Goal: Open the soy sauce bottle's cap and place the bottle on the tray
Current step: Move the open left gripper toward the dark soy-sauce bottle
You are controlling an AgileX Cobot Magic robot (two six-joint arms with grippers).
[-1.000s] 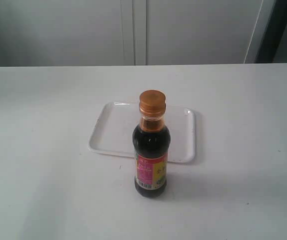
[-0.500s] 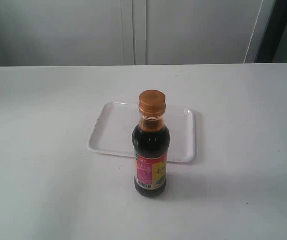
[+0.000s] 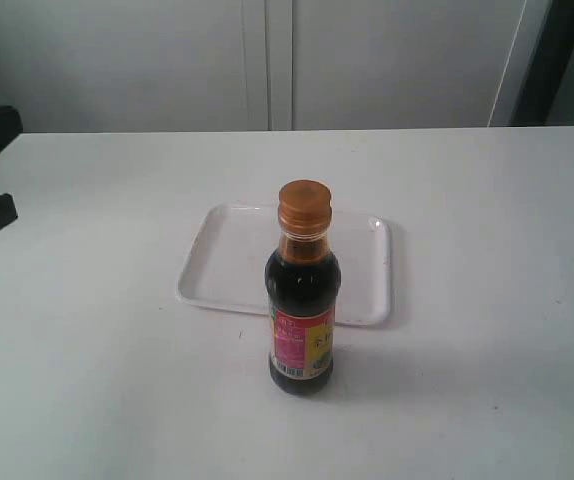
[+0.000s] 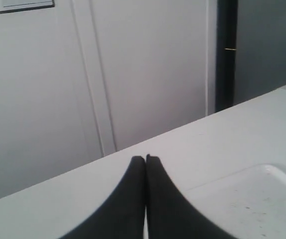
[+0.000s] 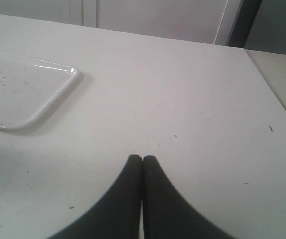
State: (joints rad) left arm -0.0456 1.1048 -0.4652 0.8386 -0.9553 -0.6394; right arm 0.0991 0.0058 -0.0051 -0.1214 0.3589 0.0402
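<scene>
The soy sauce bottle (image 3: 302, 300) stands upright on the white table, just in front of the tray (image 3: 227, 260). Its orange-brown cap (image 3: 304, 205) is down on the neck. The left arm shows as a dark shape at the far left edge of the exterior view, well away from the bottle. My left gripper (image 4: 145, 158) is shut with nothing between its fingers; a corner of the tray (image 4: 252, 199) lies ahead of it. My right gripper (image 5: 142, 159) is also shut and empty, over bare table, with the tray's corner (image 5: 33, 94) off to one side. The right arm is outside the exterior view.
The white table (image 3: 467, 200) reaches back to pale cabinet doors (image 3: 267, 60). A dark vertical strip (image 3: 557, 60) stands at the back right. The table's right edge (image 5: 270, 84) shows in the right wrist view.
The left arm has come into the exterior view at the far left edge. The bottle and tray have not moved.
</scene>
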